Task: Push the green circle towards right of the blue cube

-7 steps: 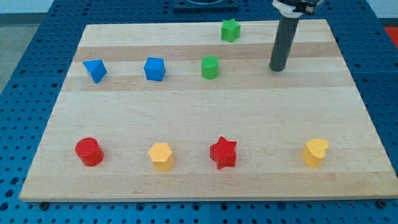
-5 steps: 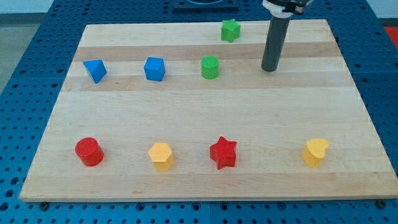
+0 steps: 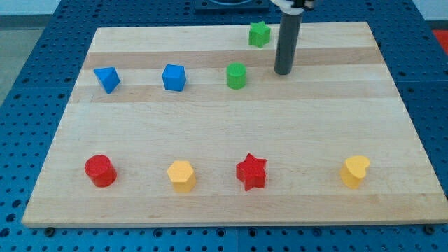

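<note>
My tip (image 3: 283,72) on desk (image 3: 224,203) — no hand here, bare rod, nothing held. Green circle (image 3: 236,75) lies near, toward view's left of tip. Blue cube (image 3: 173,78) farther left, same row — leftward push suits.

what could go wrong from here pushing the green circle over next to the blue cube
My tip sits at the view's right of the green circle, slightly higher, so an off-centre push may send it down the view. Too long a push could knock the blue cube leftward. The green star stands close to the rod.
</note>
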`<state>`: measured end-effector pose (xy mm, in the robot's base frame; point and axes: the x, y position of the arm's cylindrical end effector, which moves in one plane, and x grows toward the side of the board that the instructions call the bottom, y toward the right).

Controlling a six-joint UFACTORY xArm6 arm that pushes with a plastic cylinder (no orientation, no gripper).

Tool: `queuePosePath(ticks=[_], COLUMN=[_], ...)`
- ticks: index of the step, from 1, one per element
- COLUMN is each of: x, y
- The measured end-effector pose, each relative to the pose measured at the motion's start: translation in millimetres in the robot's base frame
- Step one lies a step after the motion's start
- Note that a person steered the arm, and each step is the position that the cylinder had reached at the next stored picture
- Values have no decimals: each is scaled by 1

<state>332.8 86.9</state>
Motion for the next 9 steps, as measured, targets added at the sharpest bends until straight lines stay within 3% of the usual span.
queuePosePath(ticks=[4,6,9], x=[-2,-15,-111], y=[-100,-123,-111])
